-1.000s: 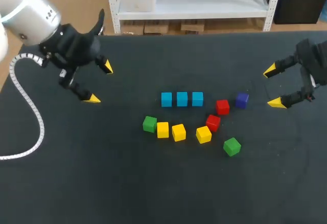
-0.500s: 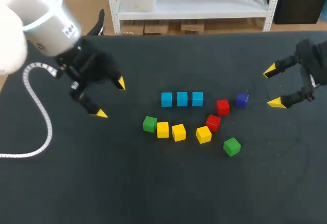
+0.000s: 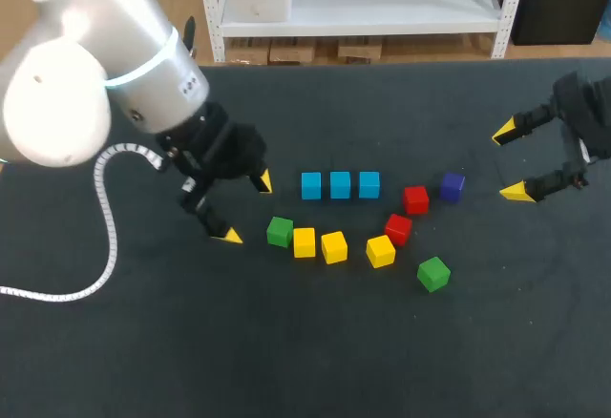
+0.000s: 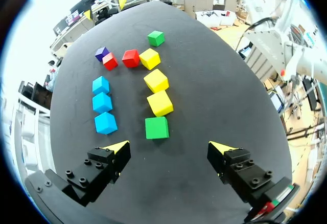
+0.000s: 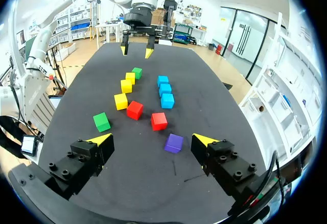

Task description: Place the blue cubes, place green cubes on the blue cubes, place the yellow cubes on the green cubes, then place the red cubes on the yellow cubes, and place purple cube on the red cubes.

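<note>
Three blue cubes (image 3: 341, 185) stand in a row at mid-table. In front of them lie a green cube (image 3: 280, 232), three yellow cubes (image 3: 334, 247), two red cubes (image 3: 398, 229) and a second green cube (image 3: 433, 273). A purple cube (image 3: 452, 186) sits right of the far red one. My left gripper (image 3: 244, 209) hangs open just left of the near green cube (image 4: 157, 128), which lies ahead of its spread fingers, untouched. My right gripper (image 3: 510, 162) is open at the right, empty, with the purple cube (image 5: 173, 143) ahead of it.
The dark table (image 3: 286, 342) carries only the cubes. A white cable (image 3: 103, 218) loops from my left arm over the table's left side. From the right wrist, my left gripper (image 5: 135, 50) shows beyond the cube rows.
My left arm has swung right and toward the front, bringing its open gripper close to the left green cube. The right arm and all cubes have stayed put.
</note>
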Available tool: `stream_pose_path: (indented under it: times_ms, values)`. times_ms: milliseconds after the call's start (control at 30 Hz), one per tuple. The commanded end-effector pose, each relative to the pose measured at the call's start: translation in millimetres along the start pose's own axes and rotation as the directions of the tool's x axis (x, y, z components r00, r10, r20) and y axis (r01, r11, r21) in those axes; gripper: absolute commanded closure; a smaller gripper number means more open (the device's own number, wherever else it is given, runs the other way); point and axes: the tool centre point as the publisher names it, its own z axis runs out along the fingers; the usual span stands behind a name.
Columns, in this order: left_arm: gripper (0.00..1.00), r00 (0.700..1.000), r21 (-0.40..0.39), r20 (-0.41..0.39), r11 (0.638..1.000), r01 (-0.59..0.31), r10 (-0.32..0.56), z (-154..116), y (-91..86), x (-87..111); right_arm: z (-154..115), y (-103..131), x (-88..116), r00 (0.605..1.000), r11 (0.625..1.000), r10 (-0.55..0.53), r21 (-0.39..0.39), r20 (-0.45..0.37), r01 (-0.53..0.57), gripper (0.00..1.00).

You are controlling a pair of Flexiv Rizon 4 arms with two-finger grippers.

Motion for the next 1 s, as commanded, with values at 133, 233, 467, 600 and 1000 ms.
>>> stream_pose_path:
  times_ms: [133, 233, 467, 600, 1000]
  values:
    - [0.00, 0.999, 0.015, -0.034, 0.999, 0.039, -0.038, 22, 13.6, -1.4, 1, -1, 1, 1.000, 1.000, -0.001, 0.000, 0.003, 0.001, 0.00]
    - [0.00, 0.998, 0.018, -0.040, 0.999, 0.041, -0.040, 27, 14.7, -2.0, 1, -1, 1, 1.000, 1.000, -0.001, 0.000, 0.003, 0.001, 0.00]
    - [0.00, 0.998, 0.023, -0.055, 0.999, 0.038, -0.037, 34, 13.2, -3.3, 1, -1, 1, 1.000, 1.000, -0.001, 0.000, 0.003, 0.001, 0.00]
    - [0.00, 0.997, 0.027, -0.056, 0.999, 0.047, -0.045, 36, 12.4, -4.3, 1, -1, 1, 1.000, 1.000, -0.001, 0.000, 0.003, 0.001, 0.00]
    - [0.00, 0.995, 0.026, -0.071, 0.997, 0.073, -0.071, 39, 15.8, -3.7, 1, -1, 1, 1.000, 1.000, -0.001, 0.000, 0.003, 0.001, 0.00]
